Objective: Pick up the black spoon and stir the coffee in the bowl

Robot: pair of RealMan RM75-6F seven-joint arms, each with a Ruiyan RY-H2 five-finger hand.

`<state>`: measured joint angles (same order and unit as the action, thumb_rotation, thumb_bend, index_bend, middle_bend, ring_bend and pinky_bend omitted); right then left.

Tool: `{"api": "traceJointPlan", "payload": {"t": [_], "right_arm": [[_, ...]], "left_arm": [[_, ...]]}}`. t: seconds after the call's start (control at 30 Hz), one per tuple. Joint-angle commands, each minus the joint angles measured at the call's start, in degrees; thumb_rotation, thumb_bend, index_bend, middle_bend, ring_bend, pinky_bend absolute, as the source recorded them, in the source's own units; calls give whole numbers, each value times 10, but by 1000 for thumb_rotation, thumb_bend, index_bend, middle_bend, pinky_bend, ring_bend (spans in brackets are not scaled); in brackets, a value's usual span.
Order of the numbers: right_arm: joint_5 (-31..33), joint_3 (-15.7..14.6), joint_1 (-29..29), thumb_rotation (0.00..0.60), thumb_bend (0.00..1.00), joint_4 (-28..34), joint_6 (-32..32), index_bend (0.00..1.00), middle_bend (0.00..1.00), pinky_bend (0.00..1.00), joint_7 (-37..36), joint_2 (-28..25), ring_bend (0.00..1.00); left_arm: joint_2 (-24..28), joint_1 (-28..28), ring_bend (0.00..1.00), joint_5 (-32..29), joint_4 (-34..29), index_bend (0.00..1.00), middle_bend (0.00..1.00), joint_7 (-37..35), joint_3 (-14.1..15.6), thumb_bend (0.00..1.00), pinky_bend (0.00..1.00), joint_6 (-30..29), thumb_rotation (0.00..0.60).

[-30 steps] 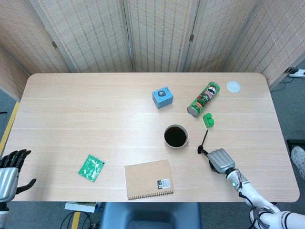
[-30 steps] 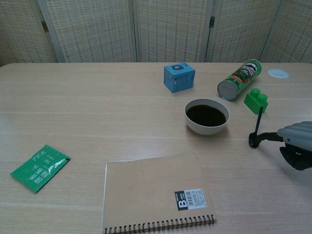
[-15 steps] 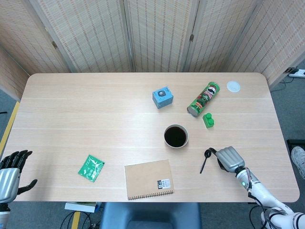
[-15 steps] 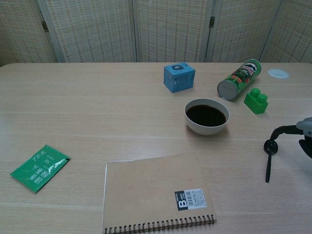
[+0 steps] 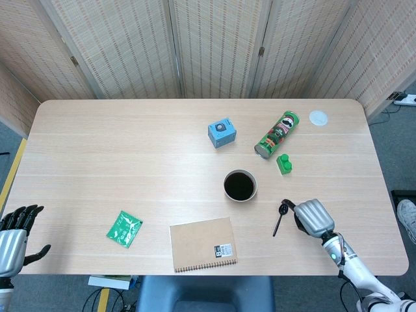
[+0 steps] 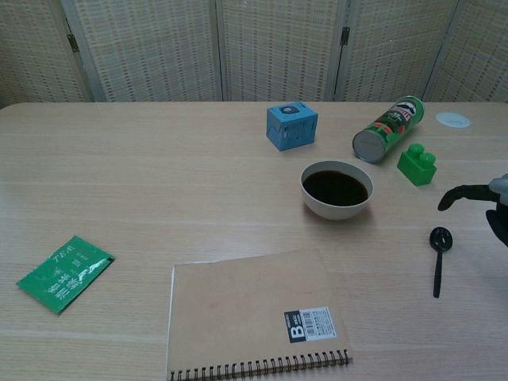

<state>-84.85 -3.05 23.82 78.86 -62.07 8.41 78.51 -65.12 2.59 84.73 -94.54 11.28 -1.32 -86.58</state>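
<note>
While the left hand point(image 5: 14, 235) hangs off the desk's point(image 5: 130, 162) front-left corner, fingers spread, holding nothing, the black spoon point(image 6: 437, 258) lies flat right of the coffee bowl point(image 6: 336, 190). Right hand point(image 5: 314, 218) just beside the spoon, not gripping; fingers apart.

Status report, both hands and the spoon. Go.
Right hand open beside black spoon, not gripping. Left hand open, off table. Spoon flat on table, right of bowl. Path unobstructed.
</note>
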Motion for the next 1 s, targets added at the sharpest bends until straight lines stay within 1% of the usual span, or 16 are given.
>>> {"api": "traceJointPlan", "payload": {"t": [0.03,0.13,0.2,0.33,0.4,0.43,0.47,0.53,0.57,0.67,0.8,0.9,1.0], "right_arm": [[-10,-1,-15,600,35,-16,-20,300,993,1000,0,21,1000],[-13,-1,-21,600,2,-24,-28,345,991,1000,-12,37,1000],[-18,2,-24,600,0,-24,-39,356,976,1000,-28,41,1000],[-32,6,-32,600,0,-21,-65,357,902,1000,-62,45,993],[-38,6,-34,600,9,-20,-74,357,831,1000,-68,46,944],[-40,5,-35,600,33,-19,-76,357,788,997,-73,46,895],[-41,4,-36,600,72,-17,-75,357,735,978,-79,46,832],[-41,4,-37,600,107,-11,-74,357,680,926,-91,45,763],[-39,4,-38,600,88,-5,-72,357,661,897,-100,43,739],[-31,8,-40,600,7,11,-70,357,655,862,-114,40,734],[-25,13,-42,597,0,24,-70,357,650,794,-105,38,704],[-20,14,-41,546,0,36,-64,357,645,762,-100,34,682],[-19,15,-41,456,0,46,-61,357,643,722,-98,31,672]], "left_arm": [[-1,1,140,2,0,183,175,0,0,207,190,1,600],[0,2,140,3,-3,183,175,-1,0,207,190,2,600],[2,0,140,3,-4,183,174,-2,0,207,190,-2,600],[5,-4,140,2,-5,183,174,-3,1,207,190,-6,600],[5,-5,140,4,-6,183,174,-3,2,207,190,-8,600],[5,-5,140,4,-7,183,174,-3,2,207,189,-8,600],[5,-5,140,5,-7,183,175,-3,2,207,189,-8,600],[5,-6,140,6,-8,183,174,-3,3,207,189,-8,600],[6,-6,140,7,-9,183,175,-3,3,206,190,-9,600],[7,-7,140,7,-10,183,175,-3,2,207,190,-11,600],[9,-8,140,8,-11,183,174,-3,3,207,189,-11,600],[9,-9,140,8,-12,183,174,-5,3,207,190,-12,600],[9,-10,140,8,-12,183,175,-5,3,207,189,-13,600]]}}
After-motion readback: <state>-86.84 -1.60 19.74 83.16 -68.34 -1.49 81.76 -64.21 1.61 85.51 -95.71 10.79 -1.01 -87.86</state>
